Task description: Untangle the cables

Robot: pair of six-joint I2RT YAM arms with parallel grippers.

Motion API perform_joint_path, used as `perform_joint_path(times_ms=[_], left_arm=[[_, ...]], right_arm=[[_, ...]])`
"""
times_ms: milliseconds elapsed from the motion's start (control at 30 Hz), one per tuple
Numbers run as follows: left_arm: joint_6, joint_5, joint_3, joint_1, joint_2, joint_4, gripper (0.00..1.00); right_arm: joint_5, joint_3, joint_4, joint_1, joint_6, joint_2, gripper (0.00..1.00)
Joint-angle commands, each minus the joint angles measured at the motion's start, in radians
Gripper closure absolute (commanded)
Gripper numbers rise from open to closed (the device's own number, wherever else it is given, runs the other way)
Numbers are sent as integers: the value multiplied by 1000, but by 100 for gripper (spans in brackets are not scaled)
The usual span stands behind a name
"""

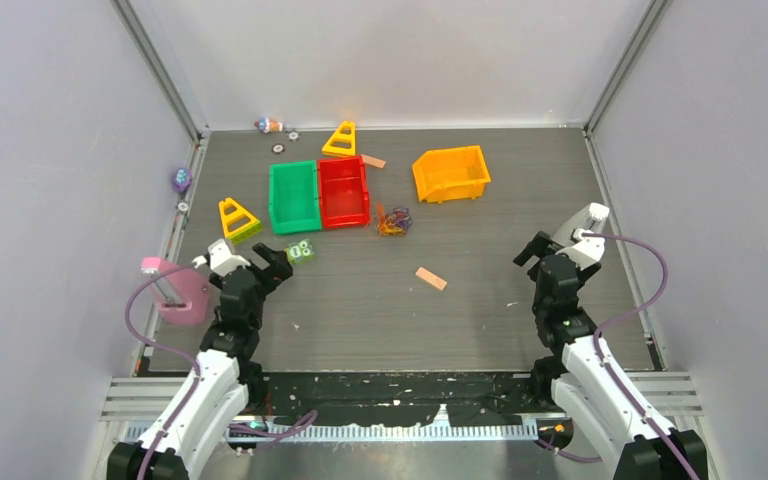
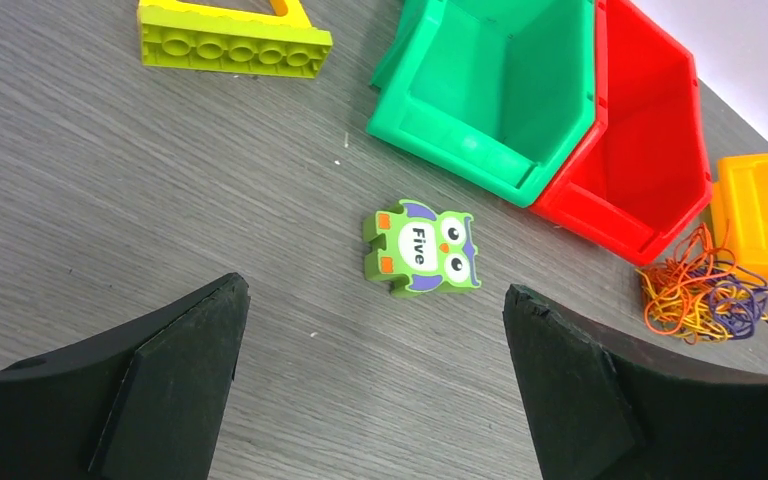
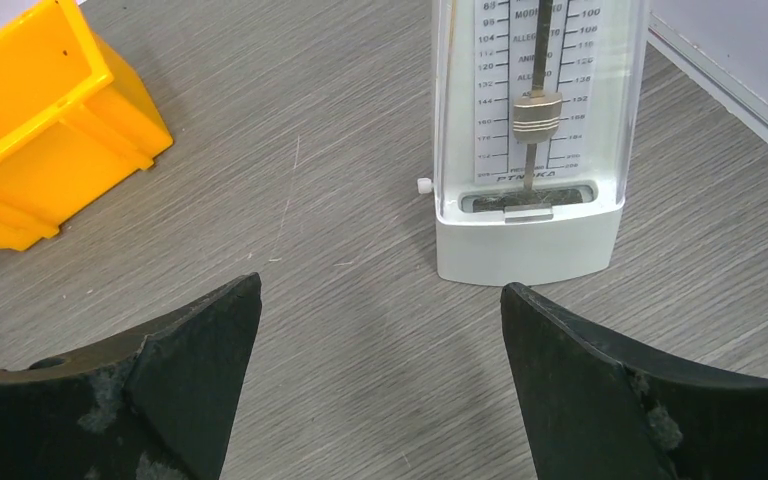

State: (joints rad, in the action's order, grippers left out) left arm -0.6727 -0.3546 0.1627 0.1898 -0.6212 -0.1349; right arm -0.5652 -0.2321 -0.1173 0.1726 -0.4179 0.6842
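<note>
Both arms sit at the near edge, the left arm point(image 1: 230, 330) and the right arm point(image 1: 570, 330) each raised over the grey table point(image 1: 480, 300) with their jaws spread wide and nothing between them. That wide stance looks like a ready pose, since neither has reached the work yet.

Farther back stand three open bins. An orange bin point(image 1: 450, 172) sits apart to the right, while a green bin point(image 1: 293, 197) and a red bin point(image 1: 343, 192) stand pressed side by side. A white metronome point(image 3: 530, 130) stands upright just ahead of the right arm, in the upper right of that wrist view. A pink object point(image 1: 182, 290) rests beside the left arm, though what it is I cannot tell. Two yellow triangular blocks point(image 1: 239, 218) lie left of and behind the bins. A green owl block point(image 2: 422, 248) marked "Five" lies flat just ahead of the left jaws.

The cables point(image 1: 393, 221) lie on the table in one clump of orange, yellow and dark purple loops. The clump is just beside the red bin's near right corner, between that bin and the orange one. It sits about midway between the arms, which should let both reach it and pull the strands apart. Only the left wrist view catches the clump, at its right edge. The untangling looks not yet begun.
</note>
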Motion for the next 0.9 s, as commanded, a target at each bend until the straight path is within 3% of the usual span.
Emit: perform_joint_path(times_ms=[0, 200, 367, 667, 867], left_arm=[[35, 40, -9, 2, 23, -68, 1], [139, 248, -9, 10, -4, -154, 1], [178, 234, 27, 107, -48, -155, 1], [210, 181, 140, 274, -111, -104, 1], [242, 232, 144, 319, -179, -209, 3]], right_arm=[[-17, -30, -17, -4, -10, -18, 5], [114, -32, -61, -4, 18, 6, 5], [349, -43, -174, -3, -13, 102, 5], [463, -211, -172, 76, 13, 302, 4], [514, -415, -120, 164, 46, 547, 0]])
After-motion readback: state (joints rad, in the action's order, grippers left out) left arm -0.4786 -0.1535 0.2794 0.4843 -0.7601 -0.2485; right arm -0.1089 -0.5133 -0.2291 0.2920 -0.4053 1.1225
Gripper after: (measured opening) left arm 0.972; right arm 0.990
